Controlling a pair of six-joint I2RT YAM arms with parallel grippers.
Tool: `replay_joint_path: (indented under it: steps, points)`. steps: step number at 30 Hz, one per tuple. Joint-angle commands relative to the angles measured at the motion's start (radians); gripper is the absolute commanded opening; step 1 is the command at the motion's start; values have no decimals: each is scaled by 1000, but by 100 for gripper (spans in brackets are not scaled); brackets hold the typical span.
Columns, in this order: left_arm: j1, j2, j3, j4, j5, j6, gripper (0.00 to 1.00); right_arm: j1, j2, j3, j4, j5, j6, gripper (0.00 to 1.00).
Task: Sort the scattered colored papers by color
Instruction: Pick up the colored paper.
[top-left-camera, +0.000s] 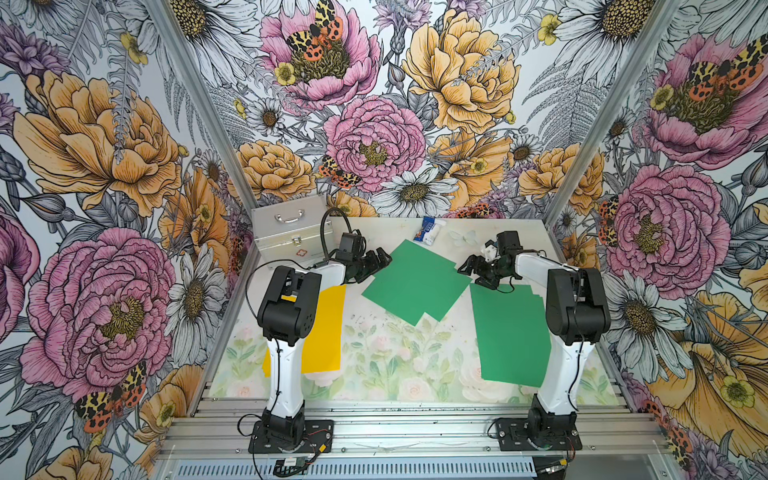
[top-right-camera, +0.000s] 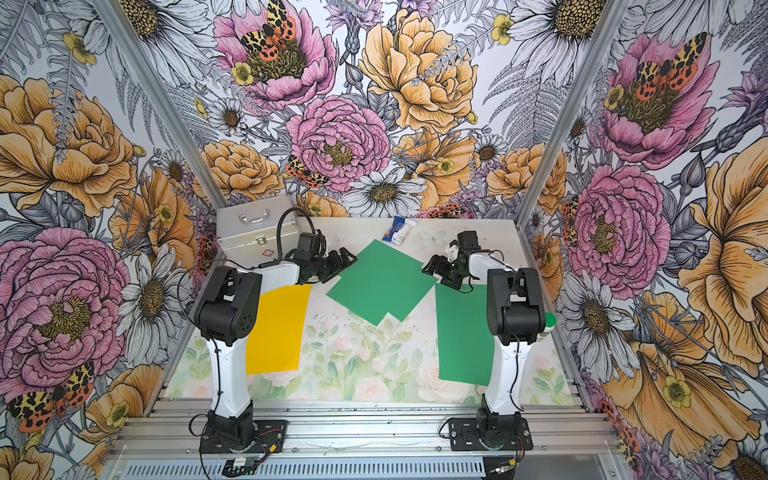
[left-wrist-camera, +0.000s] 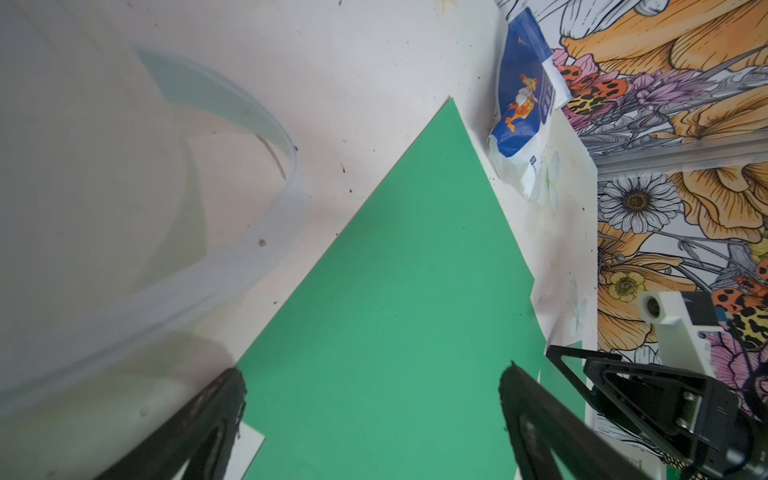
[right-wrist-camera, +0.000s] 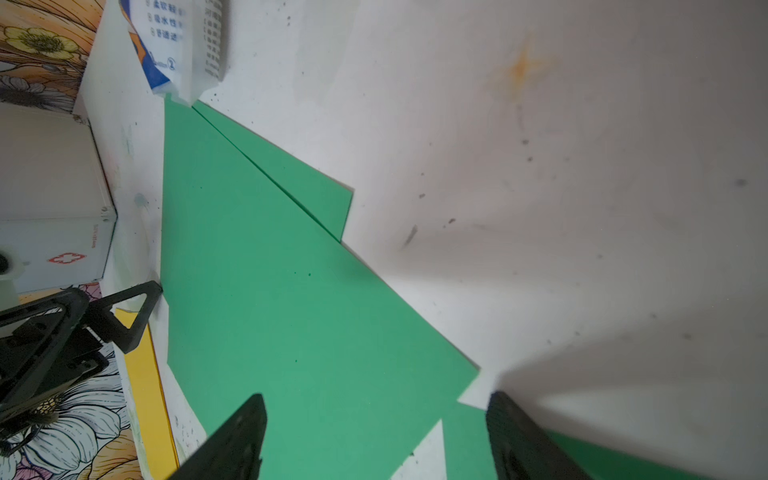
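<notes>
The left pincer (top-left-camera: 382, 262) and the right pincer (top-left-camera: 467, 272) stand wide open and empty, one at each side of the loose green papers (top-left-camera: 415, 282) in the middle of the worktop (top-left-camera: 395, 357). These are plain, flat sheets, thin and light, likely floppy and slippery, so a free corner seems best to pinch. A green pile (top-left-camera: 511, 332) lies on the right, yellow papers (top-left-camera: 328, 328) on the left.

Yellow paper (top-left-camera: 326, 328) partly behind left arm (top-left-camera: 286, 309)
</notes>
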Motion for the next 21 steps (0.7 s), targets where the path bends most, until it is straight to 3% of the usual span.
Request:
replay_joint_path:
  steps: [1, 7, 21]
  points:
    - [-16, 52, 10, -16, 14, -3, 98, 13, 78, 0, -26, -26, 23, 84]
    - [-19, 57, 10, -17, 28, -5, 98, 13, 100, 10, -16, -50, 36, 82]
    - [-41, 86, 36, -17, 55, -21, 98, 40, 66, 21, 32, -173, 74, 68]
